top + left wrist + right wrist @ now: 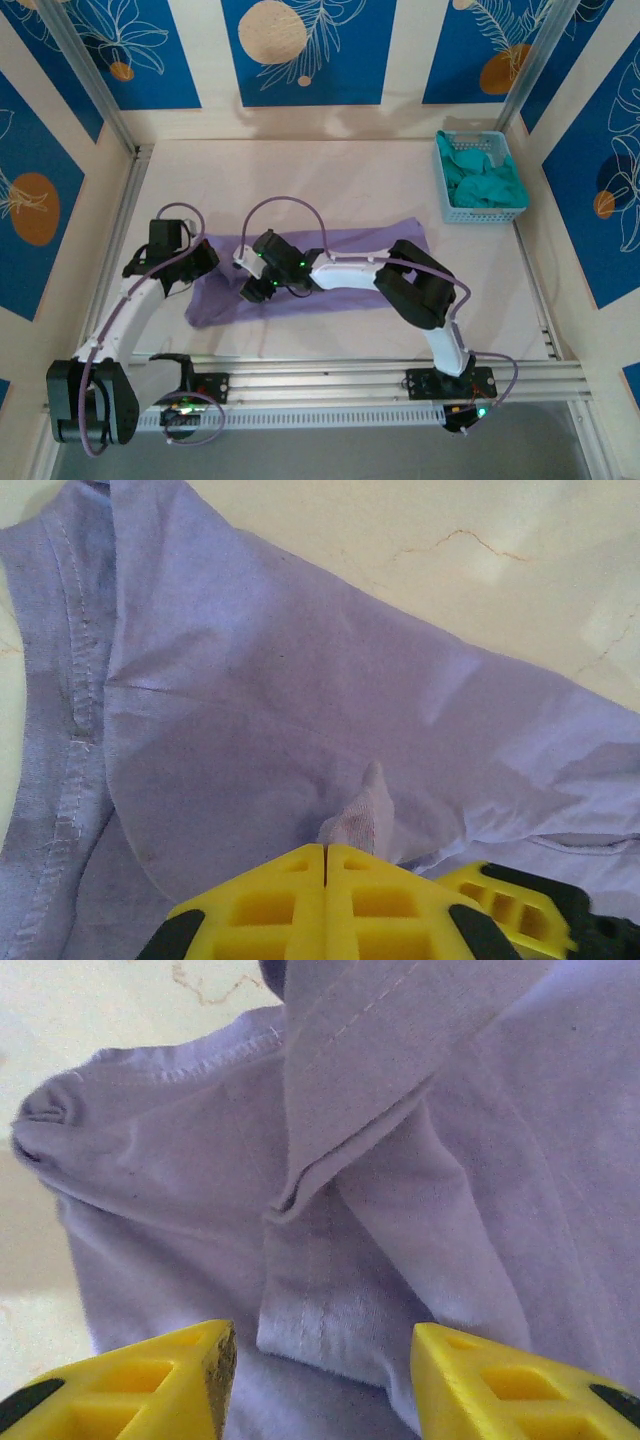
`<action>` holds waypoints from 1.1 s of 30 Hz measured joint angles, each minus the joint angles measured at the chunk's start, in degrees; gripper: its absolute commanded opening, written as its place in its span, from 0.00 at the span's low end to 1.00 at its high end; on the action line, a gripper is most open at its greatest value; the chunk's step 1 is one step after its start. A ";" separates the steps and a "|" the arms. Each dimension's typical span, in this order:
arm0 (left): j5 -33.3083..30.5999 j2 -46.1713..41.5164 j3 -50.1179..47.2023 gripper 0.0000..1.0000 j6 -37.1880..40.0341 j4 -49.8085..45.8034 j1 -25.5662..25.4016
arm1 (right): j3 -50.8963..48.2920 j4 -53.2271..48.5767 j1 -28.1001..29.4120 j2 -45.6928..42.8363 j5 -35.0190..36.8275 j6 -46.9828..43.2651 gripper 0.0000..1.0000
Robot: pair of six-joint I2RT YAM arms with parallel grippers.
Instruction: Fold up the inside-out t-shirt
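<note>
1. The shirt [330, 255] is lying as a long rumpled band across the near middle of the counter [300, 170].
2. The left tool [325, 848] is sitting at the shirt's left end, clenching a small pinch of cloth.
3. The right tool [320, 1335] is hanging just right of it, jaws apart over a folded hem, gripping nothing.
4. The right arm [345, 268] is lying across the shirt, hiding part of it.
5. A basket [485, 213] of teal clothes [485, 180] is sitting in the far right corner, well apart.

Illumination is bright, even and diffuse from overhead. Shadows beneath the arms on the desk [330, 170] are soft. Wrist views are mildly soft, and the yellow fingers [270, 900] blur at close range.
</note>
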 measured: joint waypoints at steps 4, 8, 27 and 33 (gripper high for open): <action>0.00 -0.04 0.00 0.00 0.02 0.00 0.00 | 2.67 -0.85 0.22 3.65 -0.39 -2.03 0.50; -0.02 -0.13 0.00 0.00 0.02 0.00 0.00 | 3.50 -1.77 0.42 5.42 -0.35 -3.21 0.34; -1.14 -0.13 -0.55 0.00 0.02 -0.04 0.04 | 2.75 -5.14 -2.43 -2.43 -7.54 -1.57 0.01; -2.05 -2.64 -3.58 0.03 -0.02 -0.11 0.11 | 2.82 -10.99 -3.85 -4.70 -15.13 -1.20 0.09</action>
